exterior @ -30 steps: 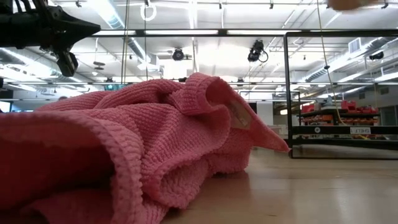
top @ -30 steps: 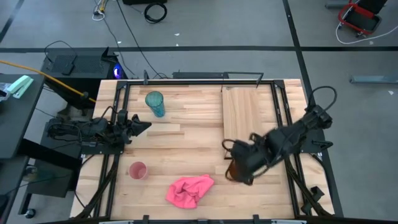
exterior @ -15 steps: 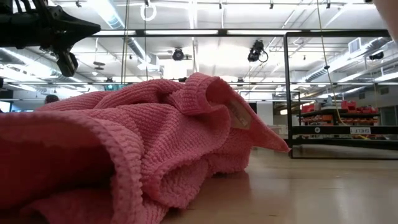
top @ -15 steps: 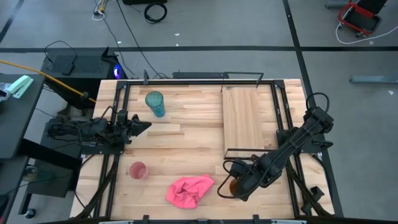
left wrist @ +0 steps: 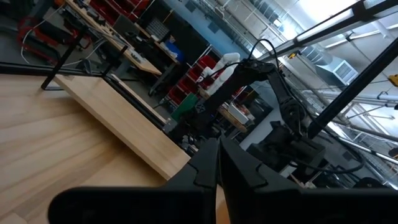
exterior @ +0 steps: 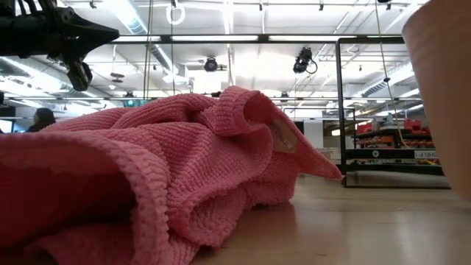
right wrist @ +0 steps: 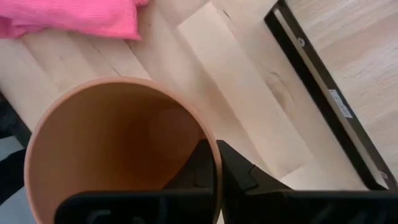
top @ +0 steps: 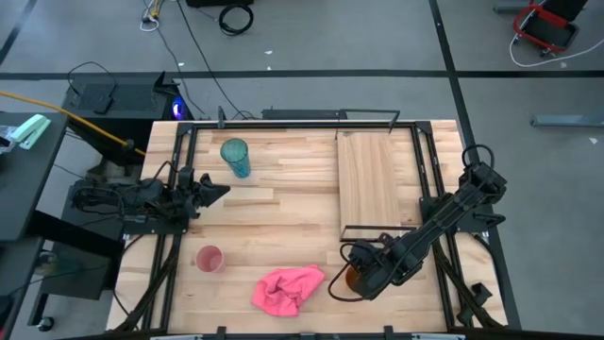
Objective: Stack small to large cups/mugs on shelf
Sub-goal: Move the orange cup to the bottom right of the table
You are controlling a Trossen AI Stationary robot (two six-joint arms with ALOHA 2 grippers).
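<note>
The orange cup (top: 350,280) is in my right gripper (top: 359,276), just off the shelf's near end, right of the pink cloth (top: 288,288). In the low view the orange cup (exterior: 445,88) fills the right edge, with its base partly in frame. The teal cup (top: 235,157) stands upright toward the table's far edge. Near the left side, the small pink cup (top: 209,258) stands upright. The shelf (top: 377,179) lies on the table's right half. My left gripper (top: 215,192) hovers shut near the left side, between the teal and pink cups. My right gripper (right wrist: 214,155) holds the orange cup by its rim (right wrist: 208,134), the wall pinched with one finger inside the cup and one finger (right wrist: 239,171) outside. The fingers come from above, pointing down. The cup is mouth up; I cannot tell whether its base rests on the table.
The shelf's black wire frame (right wrist: 323,93) runs close beside the held cup. The pink cloth (exterior: 162,177) lies bunched at the near edge. Bare planks (top: 283,212) lie between the cups and the shelf.
My right gripper has carried the orange cup from the shelf's near end toward the table's near edge and then downward. In the low view the cup has come down into sight at the right edge.
</note>
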